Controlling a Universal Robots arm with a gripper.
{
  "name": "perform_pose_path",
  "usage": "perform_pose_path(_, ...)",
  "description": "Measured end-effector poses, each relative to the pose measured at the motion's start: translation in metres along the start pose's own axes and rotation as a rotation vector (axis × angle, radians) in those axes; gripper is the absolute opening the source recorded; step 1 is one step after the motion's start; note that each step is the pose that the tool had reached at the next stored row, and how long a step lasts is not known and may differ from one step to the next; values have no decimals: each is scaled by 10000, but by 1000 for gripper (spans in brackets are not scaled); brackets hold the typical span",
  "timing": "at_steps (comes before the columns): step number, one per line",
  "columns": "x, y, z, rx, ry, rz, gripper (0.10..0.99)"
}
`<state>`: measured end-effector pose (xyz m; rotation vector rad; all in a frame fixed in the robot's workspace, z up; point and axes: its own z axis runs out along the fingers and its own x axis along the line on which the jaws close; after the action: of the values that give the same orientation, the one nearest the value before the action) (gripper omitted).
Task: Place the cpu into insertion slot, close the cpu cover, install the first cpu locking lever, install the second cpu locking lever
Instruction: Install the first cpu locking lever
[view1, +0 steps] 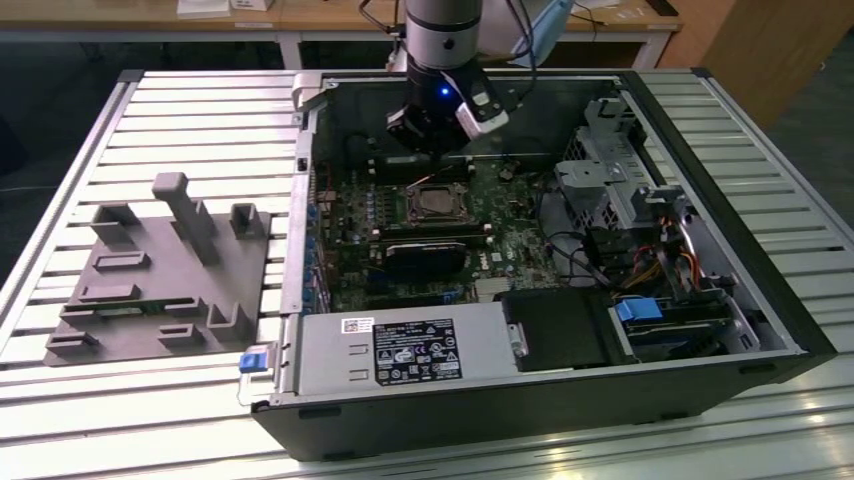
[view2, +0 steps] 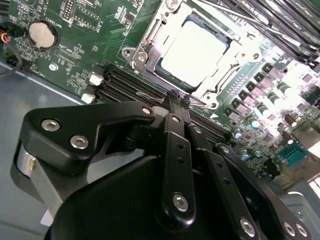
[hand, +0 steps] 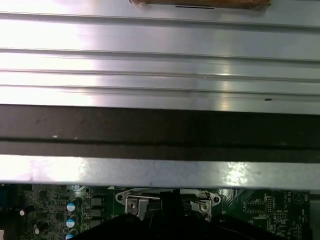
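Fingers (view2: 176, 102) look pressed narrow together, their tips at the thin wire locking lever (view2: 150, 95) beside the insertion slot (view2: 150, 62); we cannot tell whether they pinch it. We judge they sit low at the socket edge to work that lever. Cpu (view2: 192, 50), a pale silver square, lies seated under the shiny windowed cpu cover (view2: 142, 47), on the green motherboard (view1: 350, 215).

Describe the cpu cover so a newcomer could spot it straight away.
Inside the open computer case, find the green motherboard. Just beyond the gripper sits the cpu cover, a silvery square frame closed around the pale cpu, unlike the long black memory slots.
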<state>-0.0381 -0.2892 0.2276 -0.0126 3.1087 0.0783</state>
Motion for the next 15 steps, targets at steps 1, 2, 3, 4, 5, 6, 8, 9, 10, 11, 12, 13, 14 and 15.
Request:
perform_pose_path(1,-1,5,3,-2,-14,0,122)
perform_pose_path(2,-4,9,6,-2,-15,-1,122)
perform_pose_path(3,-7,13,8,-2,-16,-2,122)
perform_pose_path(4,-11,19,11,-2,-16,-1,122)
perform_pose_path(5,-16,27,14,-3,-17,-1,122)
perform_pose_path(6,-20,34,16,-2,-16,-1,122)
perform_pose_path(8,-29,41,21,-3,-16,-1,122)
perform_pose_path(9,-33,43,23,-3,-16,0,122)
perform_pose_path(10,-39,44,26,-4,-18,1,122)
perform_pose_path(11,-46,45,29,-4,-17,2,122)
perform_pose_path(12,-54,45,33,-3,-17,1,122)
perform_pose_path(13,-62,46,36,-1,-16,1,122)
perform_pose_path(14,-70,46,40,0,-15,1,122)
perform_pose_path(15,-77,47,45,-1,-16,1,122)
